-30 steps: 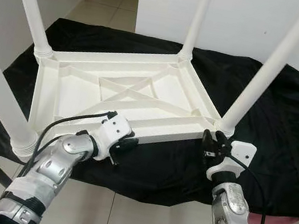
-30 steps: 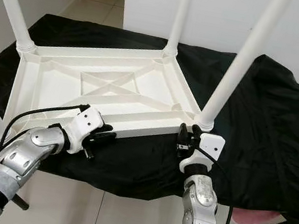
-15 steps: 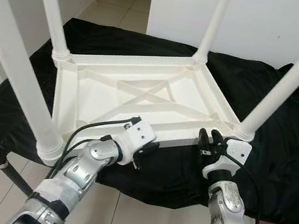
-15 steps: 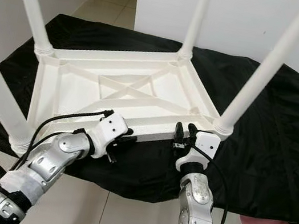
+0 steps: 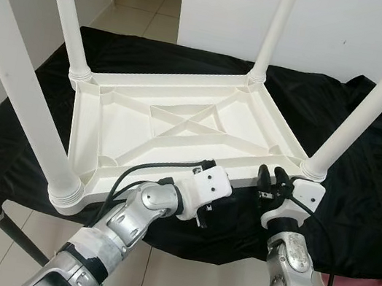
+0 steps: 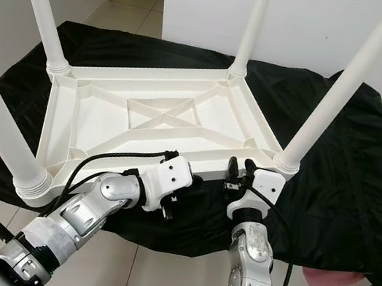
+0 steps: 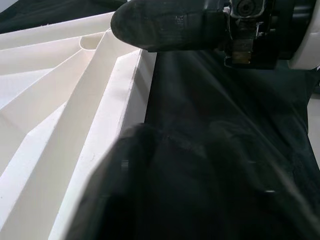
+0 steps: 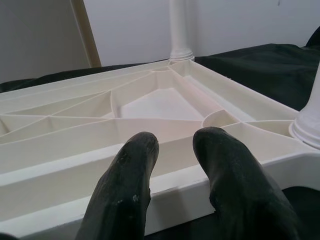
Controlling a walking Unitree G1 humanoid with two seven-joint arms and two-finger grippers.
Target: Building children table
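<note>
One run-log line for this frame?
table upside down on black cloth | four legs fitted | left claw at near rim | right claw at near rim, open

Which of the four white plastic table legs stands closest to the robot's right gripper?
The white leg at the near right corner of the upturned white plastic table. Its collar sits just beside the right gripper; the other three rise farther away.

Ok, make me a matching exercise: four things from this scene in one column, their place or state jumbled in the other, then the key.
1. white table
2. black cloth
3. left pincer
4. right pincer

A. draped beneath the table
B. at the near rim, by the right near leg
C. upside down, four legs up
D. at the near rim, toward its middle

Pairs: 1-C, 2-A, 3-D, 4-B
</note>
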